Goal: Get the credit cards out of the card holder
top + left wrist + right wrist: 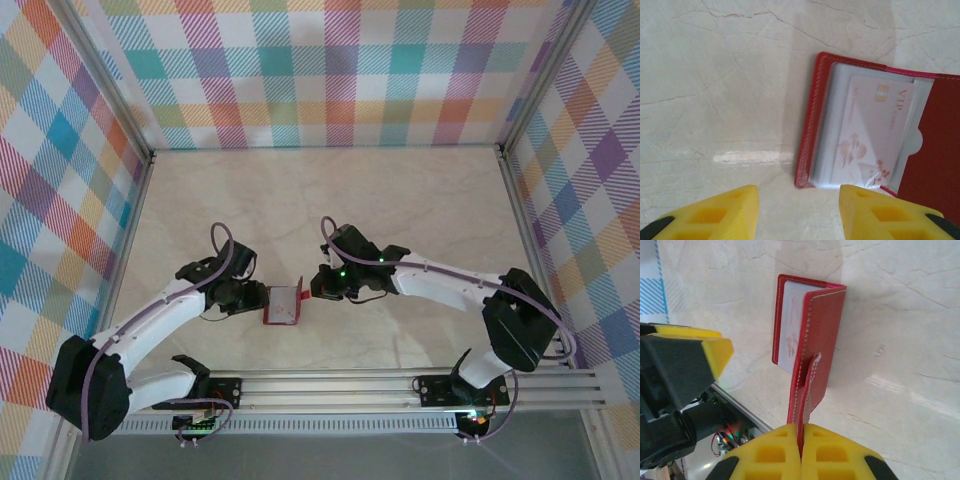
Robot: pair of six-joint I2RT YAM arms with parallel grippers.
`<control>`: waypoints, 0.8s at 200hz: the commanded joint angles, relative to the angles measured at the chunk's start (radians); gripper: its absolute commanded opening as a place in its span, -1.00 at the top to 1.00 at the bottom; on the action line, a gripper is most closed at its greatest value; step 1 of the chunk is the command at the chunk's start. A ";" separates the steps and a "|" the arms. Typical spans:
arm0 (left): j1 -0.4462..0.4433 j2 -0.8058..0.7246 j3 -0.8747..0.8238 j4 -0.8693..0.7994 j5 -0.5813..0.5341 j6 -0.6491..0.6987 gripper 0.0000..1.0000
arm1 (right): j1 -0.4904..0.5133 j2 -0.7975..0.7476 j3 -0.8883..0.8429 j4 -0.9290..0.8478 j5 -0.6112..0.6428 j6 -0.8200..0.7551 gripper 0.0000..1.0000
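Top external view has the pale marbled table [400,200] ringed by checked walls [330,70]. Near its front middle the two arms meet over a red card holder [283,305], which lies open with one cover flat on the table and the other lifted. The right gripper [801,432] is clamped tight on the holder's snap tab [809,380], holding the lifted cover on edge. The left gripper [799,200] hovers just beside the flat half's edge, its yellow fingers [725,210] spread with nothing between them. Inside, the credit cards [875,130] sit tucked in a clear sleeve [912,145] against the flat cover. The front card is pale pinkish white with a flower print, a small gold chip and "VIP" lettering.
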 commanded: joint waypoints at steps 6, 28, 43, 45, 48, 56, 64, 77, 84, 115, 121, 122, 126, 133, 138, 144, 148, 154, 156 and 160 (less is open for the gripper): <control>0.008 -0.046 -0.002 -0.018 0.018 -0.019 0.06 | 0.004 -0.069 -0.040 -0.058 0.071 -0.030 0.91; 0.009 -0.044 0.020 -0.023 -0.002 -0.009 0.05 | 0.005 -0.099 -0.053 -0.075 0.088 -0.041 0.91; 0.010 -0.039 0.031 -0.021 0.004 -0.002 0.04 | 0.004 -0.108 -0.053 -0.076 0.094 -0.050 0.91; 0.010 -0.038 0.031 -0.021 0.005 -0.003 0.04 | 0.004 -0.109 -0.053 -0.074 0.094 -0.051 0.91; 0.008 -0.039 0.031 -0.020 0.005 -0.003 0.04 | 0.004 -0.111 -0.053 -0.073 0.096 -0.053 0.91; 0.008 -0.040 0.033 -0.018 0.004 -0.001 0.04 | 0.003 -0.110 -0.052 -0.072 0.100 -0.056 0.91; 0.009 -0.042 0.035 -0.014 0.008 0.000 0.03 | 0.005 -0.106 -0.052 -0.067 0.100 -0.058 0.91; 0.009 -0.043 0.041 -0.013 0.016 0.005 0.02 | 0.004 -0.094 -0.050 -0.059 0.100 -0.061 0.91; 0.009 -0.044 0.046 -0.014 0.020 0.006 0.01 | 0.004 -0.084 -0.049 -0.050 0.095 -0.061 0.91; 0.009 -0.044 0.061 -0.023 0.023 0.018 -0.01 | 0.004 -0.018 -0.021 -0.012 0.059 -0.071 0.91; 0.009 -0.045 0.064 -0.026 0.021 0.020 -0.01 | 0.003 -0.007 -0.009 -0.011 0.053 -0.073 0.91; 0.009 -0.044 0.065 -0.026 0.020 0.019 -0.01 | 0.003 -0.005 -0.007 -0.011 0.051 -0.073 0.91; 0.009 -0.044 0.067 -0.029 0.018 0.020 -0.02 | 0.004 0.002 -0.001 -0.010 0.046 -0.074 0.91; 0.010 -0.041 0.071 -0.033 0.016 0.020 -0.02 | 0.004 0.009 0.003 0.000 0.040 -0.071 0.91; 0.008 -0.041 0.073 -0.036 0.016 0.020 -0.02 | 0.005 0.012 0.003 0.008 0.035 -0.072 0.92; 0.010 -0.038 0.077 -0.037 0.015 0.021 -0.03 | 0.005 0.016 0.003 0.014 0.032 -0.071 0.91; 0.009 -0.037 0.079 -0.039 0.012 0.021 -0.04 | 0.004 0.018 0.005 0.017 0.030 -0.073 0.91; 0.008 -0.034 0.082 -0.042 0.008 0.020 -0.04 | 0.005 0.022 0.008 0.016 0.028 -0.076 0.92; 0.008 -0.034 0.085 -0.043 0.007 0.020 -0.04 | 0.005 0.024 0.009 0.015 0.027 -0.077 0.92; 0.009 -0.031 0.087 -0.045 0.005 0.019 -0.05 | 0.005 0.027 0.012 0.014 0.025 -0.080 0.92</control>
